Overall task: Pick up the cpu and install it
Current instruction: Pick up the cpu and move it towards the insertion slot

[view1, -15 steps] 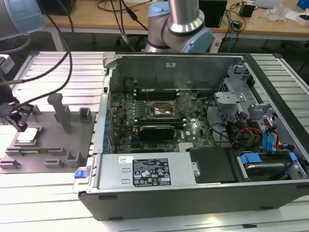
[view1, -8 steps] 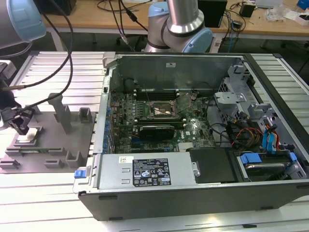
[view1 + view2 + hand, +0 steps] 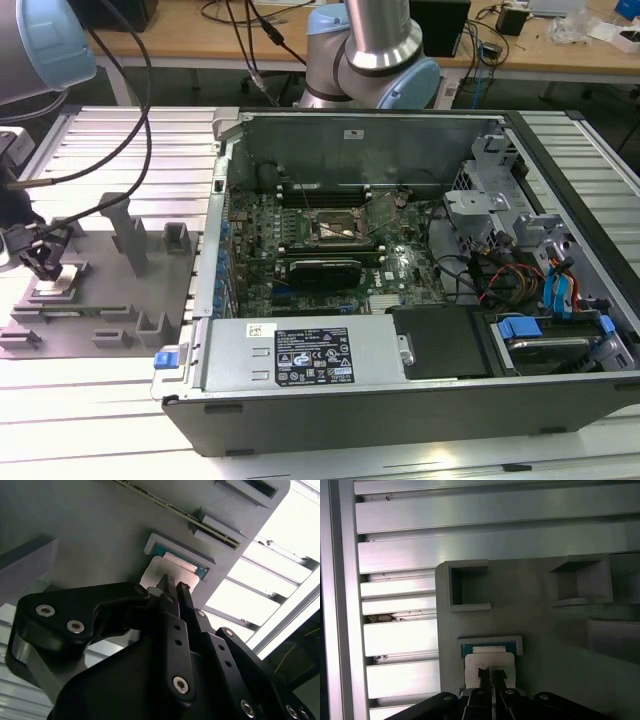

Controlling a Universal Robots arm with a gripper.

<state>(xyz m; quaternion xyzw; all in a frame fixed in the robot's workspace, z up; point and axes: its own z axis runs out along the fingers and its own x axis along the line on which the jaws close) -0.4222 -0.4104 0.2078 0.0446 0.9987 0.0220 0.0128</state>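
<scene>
Gripper [image 3: 44, 262] hangs over the grey tray [image 3: 110, 300] at the exterior view's left, well apart from the open computer case [image 3: 420, 140]. In the first wrist view you see the fingers [image 3: 484, 677] drawn narrow, practically together, tips at the cpu [image 3: 489, 659]. It lies flat in its tray recess, which likely fixes its pose for pickup.

A grey moulded plastic tray [image 3: 100, 290] lies on the ribbed aluminium table [image 3: 90, 410], just beside an open black computer case [image 3: 420, 415] holding a green motherboard [image 3: 262, 262]. Tangled coloured cables [image 3: 505, 275], possibly drive leads, sit inside.
</scene>
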